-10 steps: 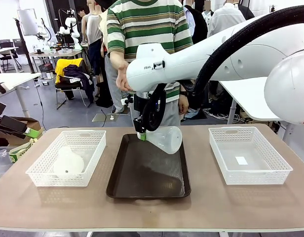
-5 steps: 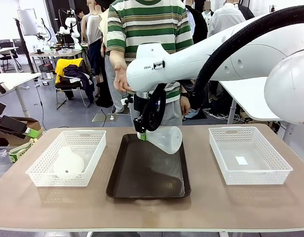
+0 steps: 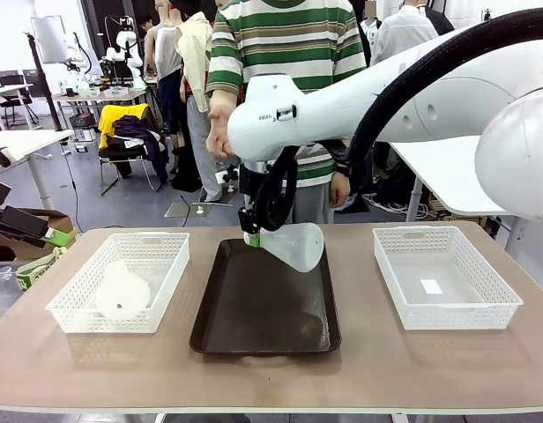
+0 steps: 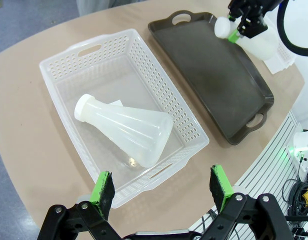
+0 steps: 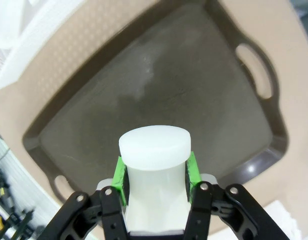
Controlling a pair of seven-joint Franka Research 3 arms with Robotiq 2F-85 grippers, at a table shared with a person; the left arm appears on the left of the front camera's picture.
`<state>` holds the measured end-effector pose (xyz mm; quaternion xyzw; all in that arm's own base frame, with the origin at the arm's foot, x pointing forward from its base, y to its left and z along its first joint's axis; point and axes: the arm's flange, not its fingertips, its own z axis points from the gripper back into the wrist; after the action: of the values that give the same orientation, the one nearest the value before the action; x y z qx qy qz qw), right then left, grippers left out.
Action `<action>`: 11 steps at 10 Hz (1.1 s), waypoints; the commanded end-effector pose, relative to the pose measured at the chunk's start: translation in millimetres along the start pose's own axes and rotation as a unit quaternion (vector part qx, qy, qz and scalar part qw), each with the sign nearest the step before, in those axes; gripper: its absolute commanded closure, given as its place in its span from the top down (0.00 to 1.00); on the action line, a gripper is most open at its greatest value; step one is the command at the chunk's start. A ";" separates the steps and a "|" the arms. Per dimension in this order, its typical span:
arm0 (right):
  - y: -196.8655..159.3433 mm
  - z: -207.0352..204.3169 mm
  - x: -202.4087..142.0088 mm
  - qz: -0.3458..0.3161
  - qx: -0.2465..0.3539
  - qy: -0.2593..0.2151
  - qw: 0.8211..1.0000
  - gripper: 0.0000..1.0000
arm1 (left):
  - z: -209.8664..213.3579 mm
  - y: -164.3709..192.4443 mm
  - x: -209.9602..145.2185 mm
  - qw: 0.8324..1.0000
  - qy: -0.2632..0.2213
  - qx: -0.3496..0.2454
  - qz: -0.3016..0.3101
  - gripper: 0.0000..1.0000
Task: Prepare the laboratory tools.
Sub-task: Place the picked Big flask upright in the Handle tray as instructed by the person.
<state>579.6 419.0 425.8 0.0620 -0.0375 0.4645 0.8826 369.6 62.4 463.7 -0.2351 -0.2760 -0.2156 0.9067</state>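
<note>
A frosted white conical flask [image 3: 296, 246] hangs tilted over the far end of the dark brown tray [image 3: 263, 304], its wide base pointing right. My right gripper [image 3: 251, 236] is shut on its neck; in the right wrist view the flask's capped neck [image 5: 154, 160] sits between the green pads [image 5: 120, 177], above the tray [image 5: 159, 85]. A second flask [image 4: 126, 131] lies on its side in the left white basket [image 4: 159, 75], also visible as the flask [image 3: 122, 291] in the front view. My left gripper [image 4: 159, 184] is open, high up to the left of that basket.
An empty white mesh basket [image 3: 443, 275] stands at the table's right. A person in a striped shirt [image 3: 285, 53] stands at the far side, one hand [image 3: 219, 137] just behind my right arm. Bare table runs along the front edge.
The held flask has shifted slightly up and toward the far side with my right gripper. The person has stepped a little to the right. The left basket's flask has not moved.
</note>
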 end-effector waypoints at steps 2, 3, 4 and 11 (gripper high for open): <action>-8.7 39.8 -37.7 0.056 0.055 -0.110 0.991 0.00 | -1.0 2.5 -3.6 1.000 -0.005 -0.008 -0.009 1.00; -16.5 44.7 -45.0 0.087 0.087 -0.159 0.980 0.00 | -1.0 2.5 -3.6 1.000 -0.005 -0.008 -0.009 1.00; -27.0 41.7 -51.3 0.107 0.126 -0.226 0.960 0.00 | -1.0 2.5 -3.6 1.000 -0.005 -0.008 -0.009 1.00; -65.6 -7.9 -82.7 0.310 0.234 -0.544 0.744 0.00 | -1.0 2.5 -3.6 1.000 -0.005 -0.008 -0.009 1.00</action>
<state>605.5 334.6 421.0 0.4548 -0.4155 0.5762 0.5372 369.6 62.5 463.5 -0.2347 -0.2757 -0.2155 0.9069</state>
